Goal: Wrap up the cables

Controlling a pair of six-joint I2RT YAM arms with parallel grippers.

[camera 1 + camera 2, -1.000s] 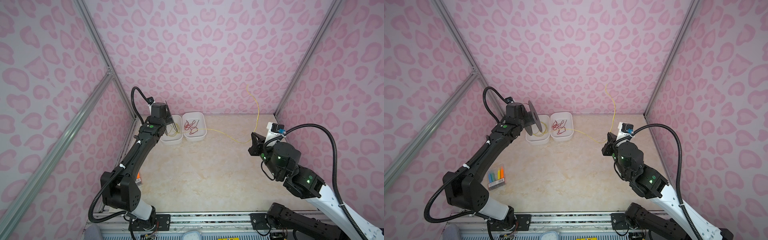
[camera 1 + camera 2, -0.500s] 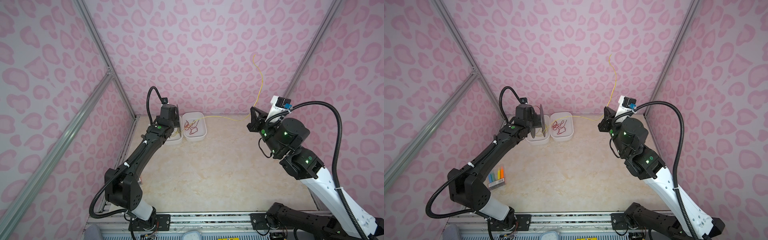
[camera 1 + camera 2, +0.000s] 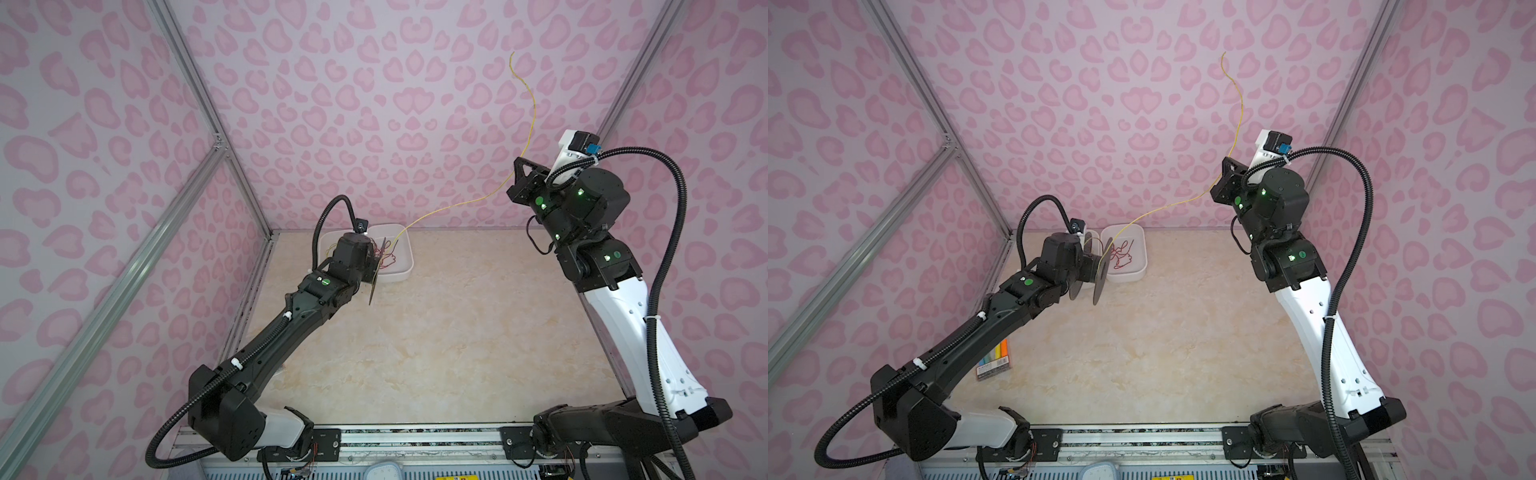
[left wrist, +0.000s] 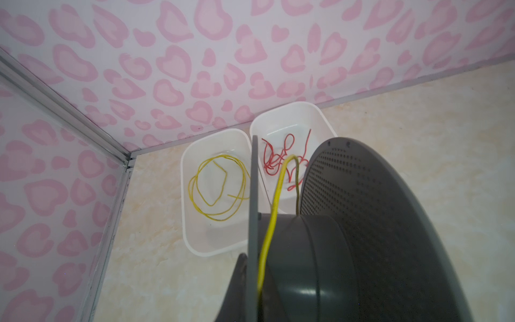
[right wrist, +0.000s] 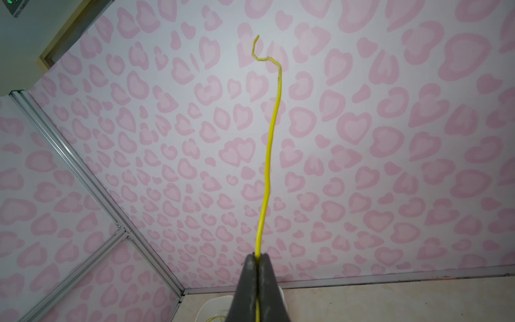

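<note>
The right gripper (image 5: pixel 257 256), pinched shut on the yellow cable (image 5: pixel 271 139), holds it high, likely to keep it stretched toward the grey spool (image 4: pixel 320 251) that the left gripper (image 3: pixel 1079 268) clamps tightly.

Right arm (image 3: pixel 615 316) reaches high, jaws pinched; left arm (image 3: pixel 291 322) stretches forward, jaws clamped.

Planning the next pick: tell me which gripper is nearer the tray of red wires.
Left. The left gripper, holding the spool, hangs just beside that tray; the right gripper is raised far off, pinching the yellow cable.
</note>
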